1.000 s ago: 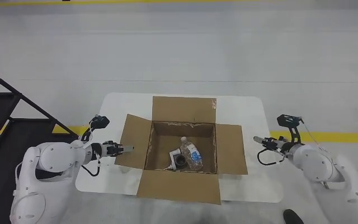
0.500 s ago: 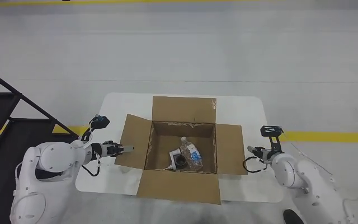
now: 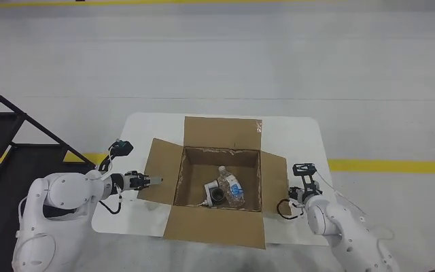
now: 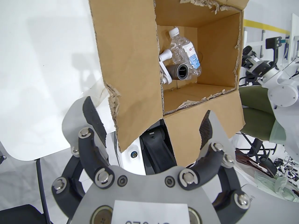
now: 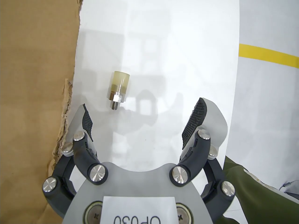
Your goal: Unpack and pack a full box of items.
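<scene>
Left gripper [image 3: 155,180], at 9 o'clock of the brown corrugated cardboard box [image 3: 221,132]: fingers spread wide, torn flap edge between them. Box open. Inside lie a crumpled clear plastic bottle [image 3: 232,187], a dark cylinder [image 3: 219,196] and a white plastic bracket [image 3: 210,186]. Right gripper [image 5: 142,106], at 4 o'clock: fingers apart, empty, over the white table [image 5: 163,24]. A small amber-capped threaded steel fitting [image 5: 118,89] lies just ahead, beside the flap.

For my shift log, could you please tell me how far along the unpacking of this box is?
Done: the box is open, and one small threaded fitting lies on the table beside a flap. In hand: nothing; the left gripper and right gripper are both open. Left: a bottle, dark cylinder and white part lie inside.
</scene>
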